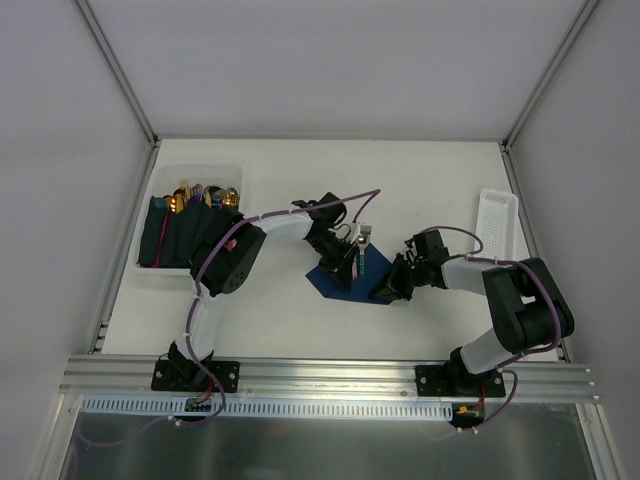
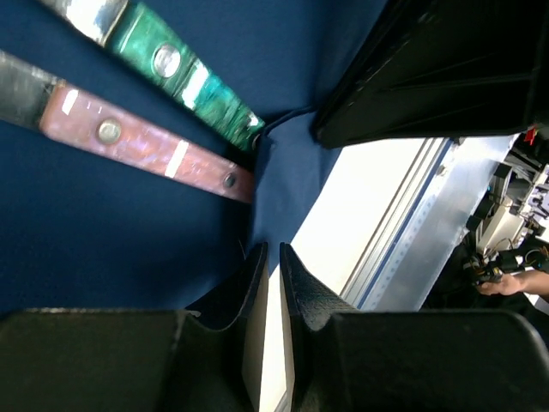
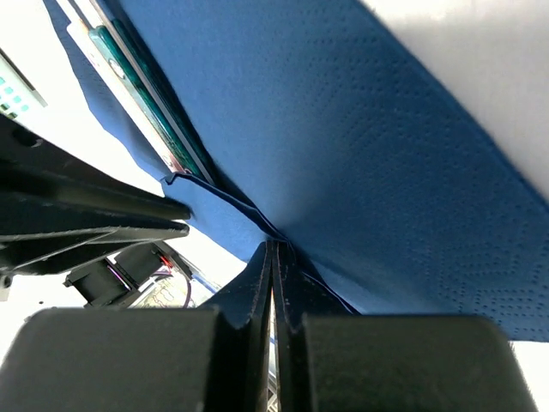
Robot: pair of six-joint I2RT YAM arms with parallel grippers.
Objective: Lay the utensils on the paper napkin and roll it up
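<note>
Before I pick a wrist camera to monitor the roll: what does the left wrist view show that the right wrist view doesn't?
Left wrist only: the rivets on the reddish-brown handle, the metal rail, a person's hand. Right wrist only: the right end effector pinched shut on a fold of the napkin, whose embossed dots show. Both: the napkin and the green handle.
</note>
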